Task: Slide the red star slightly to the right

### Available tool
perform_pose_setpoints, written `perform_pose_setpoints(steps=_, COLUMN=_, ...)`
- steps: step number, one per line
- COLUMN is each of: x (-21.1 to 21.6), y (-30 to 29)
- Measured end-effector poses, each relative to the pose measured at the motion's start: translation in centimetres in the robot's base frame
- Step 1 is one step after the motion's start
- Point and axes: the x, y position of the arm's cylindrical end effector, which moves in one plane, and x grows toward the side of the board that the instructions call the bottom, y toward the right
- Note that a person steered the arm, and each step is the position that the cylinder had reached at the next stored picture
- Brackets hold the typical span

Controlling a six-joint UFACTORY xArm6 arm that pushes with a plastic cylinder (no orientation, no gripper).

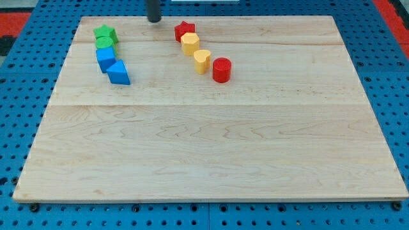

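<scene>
The biggest thing on my screen is the wooden board (pixel 211 147), pale planks filling most of the view, lying on a blue pegboard surface (pixel 25 128) that shows around its edges. At the view's top corners I can see bits of a red surface (pixel 390 9).

Next down in size is my rod, a dark cylinder coming in from the view's top edge. My tip (pixel 154 21) sits near the board's top edge, between the two groups of blocks, to the view's left of the red star and apart from it. There is no pincer on this arm — only the rod, so nothing opens, closes or grips.

The blocks come in two clusters. On the view's left, a short column runs downward: a green star (pixel 105 32) at the top, a second green block (pixel 105 43) just below it whose shape I cannot make out, then a blue cube (pixel 105 59), then a blue triangular block (pixel 118 73) at the bottom, each touching or nearly touching the next.

On the view's right of my tip, a diagonal line runs down toward the view's right: the red star (pixel 184 30) — the piece I care about — sits at the upper left end near the board's top edge, with a yellow block (pixel 190 43) touching it just below, then a yellow heart-like block (pixel 202 61), then a red cylinder (pixel 222 69) at the lower end.
</scene>
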Motion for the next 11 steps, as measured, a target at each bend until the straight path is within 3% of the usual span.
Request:
perform_pose_setpoints(steps=1, x=4.9, y=0.3)
perform_pose_setpoints(steps=3, x=4.6, y=7.3)
perform_pose_setpoints(steps=5, x=5.2, y=10.5)
perform_pose_setpoints(steps=7, x=5.6, y=7.5)
perform_pose_setpoints(steps=8, x=6.1, y=3.2)
perform_pose_setpoints(steps=9, x=11.5, y=-1.4)
perform_pose_setpoints(steps=11, x=21.7, y=0.3)
